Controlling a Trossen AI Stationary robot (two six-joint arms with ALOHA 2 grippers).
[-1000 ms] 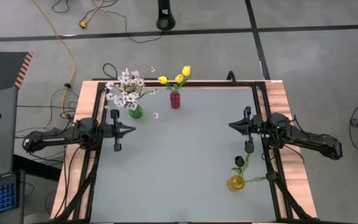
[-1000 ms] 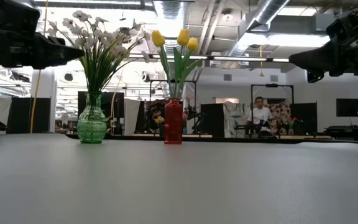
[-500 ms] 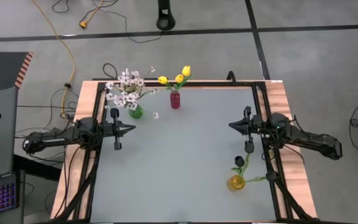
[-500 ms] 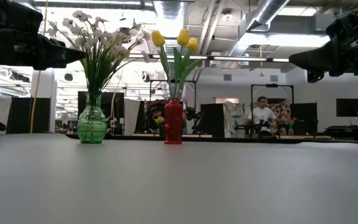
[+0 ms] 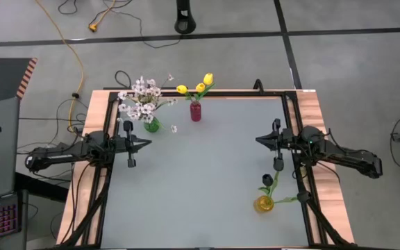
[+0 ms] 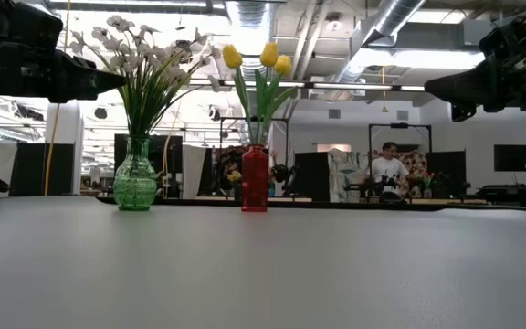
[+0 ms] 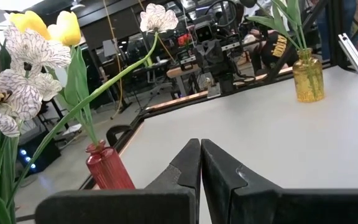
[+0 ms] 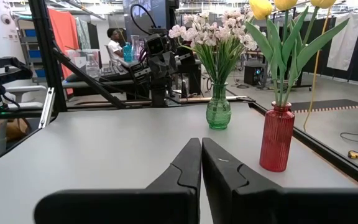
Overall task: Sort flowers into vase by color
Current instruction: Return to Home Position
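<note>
Sprays of white blossoms [image 5: 139,97] fill the green vase [image 5: 151,125] and 3 yellow tulips [image 5: 200,86] stand in the red vase [image 5: 196,112], the 2 vases near each other at the bench's [image 5: 207,167] far edge. A dark tulip [image 5: 265,180] sits in the yellow vase [image 5: 263,204] near the right edge. The left gripper [image 5: 146,144] and right gripper [image 5: 259,139] hover at opposite sides, each closed and holding nothing.

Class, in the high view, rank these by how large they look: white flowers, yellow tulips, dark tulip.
1. White flowers, widest spread, in the green vase.
2. Yellow tulips in the red vase.
3. Dark tulip in the yellow vase, smallest.
All stand on one table seen from above, so nearness hardly skews this.
</note>
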